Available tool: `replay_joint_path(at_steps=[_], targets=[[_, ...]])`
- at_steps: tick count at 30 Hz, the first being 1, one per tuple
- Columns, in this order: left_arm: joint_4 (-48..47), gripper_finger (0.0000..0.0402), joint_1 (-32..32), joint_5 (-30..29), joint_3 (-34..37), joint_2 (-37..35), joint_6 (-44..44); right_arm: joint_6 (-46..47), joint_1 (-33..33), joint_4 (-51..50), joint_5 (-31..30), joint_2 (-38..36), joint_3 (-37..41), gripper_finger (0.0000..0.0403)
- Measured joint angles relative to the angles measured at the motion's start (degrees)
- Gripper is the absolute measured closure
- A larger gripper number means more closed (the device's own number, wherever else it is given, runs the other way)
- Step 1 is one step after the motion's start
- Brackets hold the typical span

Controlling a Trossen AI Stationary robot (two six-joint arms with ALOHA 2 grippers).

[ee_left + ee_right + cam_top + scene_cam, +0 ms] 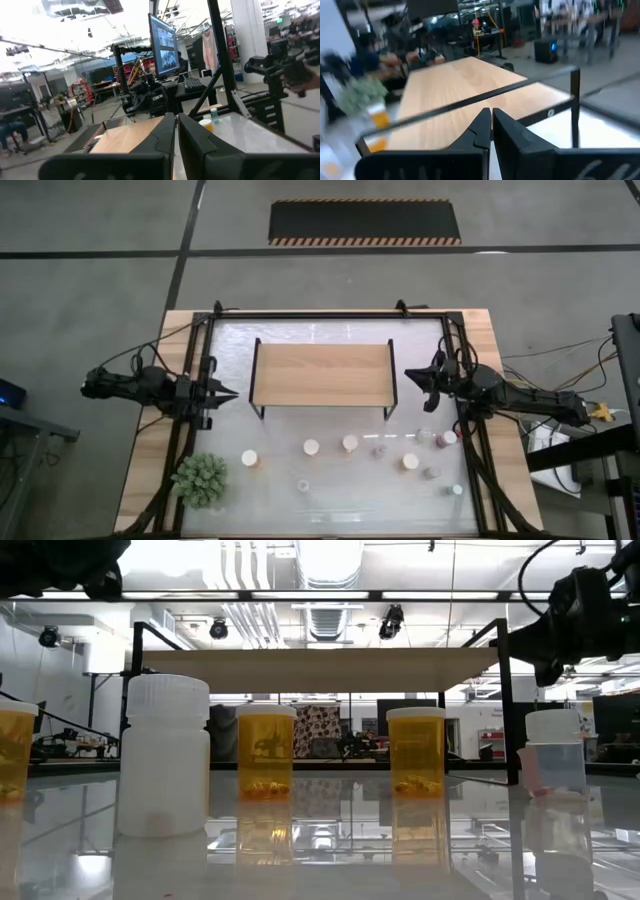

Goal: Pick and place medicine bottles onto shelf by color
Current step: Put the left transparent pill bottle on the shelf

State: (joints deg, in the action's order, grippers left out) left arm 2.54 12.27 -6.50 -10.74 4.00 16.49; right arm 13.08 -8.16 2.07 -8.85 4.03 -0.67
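The bottles [350, 442] stood upright in front of the empty shelf [323, 373], probably nearest the right hand [412, 376]. Both hands, the left hand [230, 393] included, were closed and held nothing.

Both arms are dark, near black, built of chunky jointed segments that narrow toward the tip. The left arm [140, 387] ends in a slim pointed gripper [228, 394]; thin black cables loop off its rear. The right arm [520, 397] is the same make, with black cables trailing behind. Its fingers [507, 131] are matte black, wedge-shaped with flat inner faces, mounted on a wide black bar.
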Motion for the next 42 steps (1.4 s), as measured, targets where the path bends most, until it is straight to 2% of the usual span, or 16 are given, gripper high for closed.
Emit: replay_joint_path(at_steps=[4,10,13,18,21,27,30,35,42], targets=[[0.27,0.0396,0.02,0.0,0.0,0.0,0.46,3.96,0.0,0.39,-0.14,0.0,0.0,0.0394],[6.67,0.0396,0.0,0.0,0.0,-0.01,1.87,-0.84,0.0,3.51,-0.36,-0.02,-0.7,0.0394],[11.79,0.0396,0.01,0.1,0.02,0.0,1.87,-3.48,0.0,3.82,0.58,0.0,-3.64,0.0394],[20.18,0.0396,0.0,0.15,0.02,-0.01,1.84,-5.66,0.01,4.25,7.49,0.93,-10.6,0.0394],[22.57,0.0396,0.0,0.15,0.04,-0.01,1.85,-5.63,0.02,4.24,8.94,1.61,-14.27,0.0394],[24.27,0.0396,0.0,0.13,0.09,-0.01,2.57,1.77,0.01,4.32,9.16,3.72,-19.36,0.0394],[24.27,0.0396,0.0,0.13,0.09,-0.01,3.58,-0.7,0.06,4.76,11.45,7.65,-20.98,0.0394],[24.13,0.0396,0.0,0.1,0.09,-0.01,3.52,-4.93,2.3,13.35,13.84,20.31,-24.6,0.0394],[23.97,0.0396,0.0,0.09,0.09,-0.01,3.43,-12.85,7.84,8.79,13.83,35.92,-38.53,0.0394]])
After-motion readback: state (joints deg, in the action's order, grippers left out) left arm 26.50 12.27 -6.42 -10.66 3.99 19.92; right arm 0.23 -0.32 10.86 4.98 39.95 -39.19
